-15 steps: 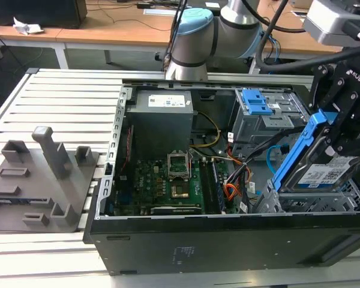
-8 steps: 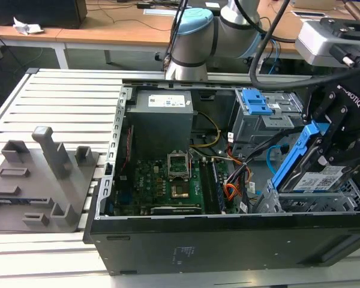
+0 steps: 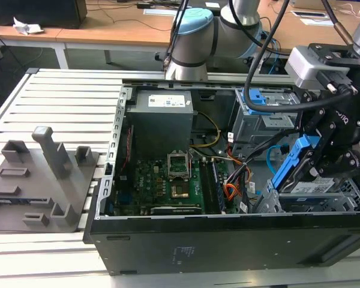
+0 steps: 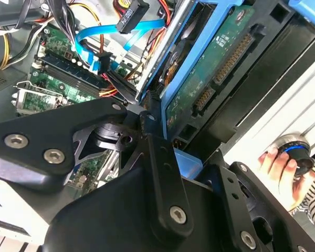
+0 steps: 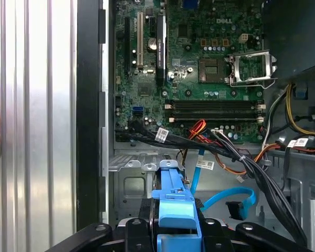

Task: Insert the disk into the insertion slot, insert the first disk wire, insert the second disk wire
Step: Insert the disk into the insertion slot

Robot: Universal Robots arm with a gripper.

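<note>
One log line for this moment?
gripper: shut on disk | disk: tilted over insertion slot, not seated | second disk wire: loose

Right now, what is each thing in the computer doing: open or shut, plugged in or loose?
Computer case, open, side off.
Disk, held tilted, not lying in the drive cage.
Gripper, shut on the disk.
Blue cable, loose, plug not connected.
Chip socket, lid flipped up.

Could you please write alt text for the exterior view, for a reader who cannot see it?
The tool holds the disk, tilted in its blue carrier, over the insertion slot at the exterior view's right end of an open black computer case. A green motherboard lies exposed inside; a grey fixture plate sits to the exterior view's left.
</note>
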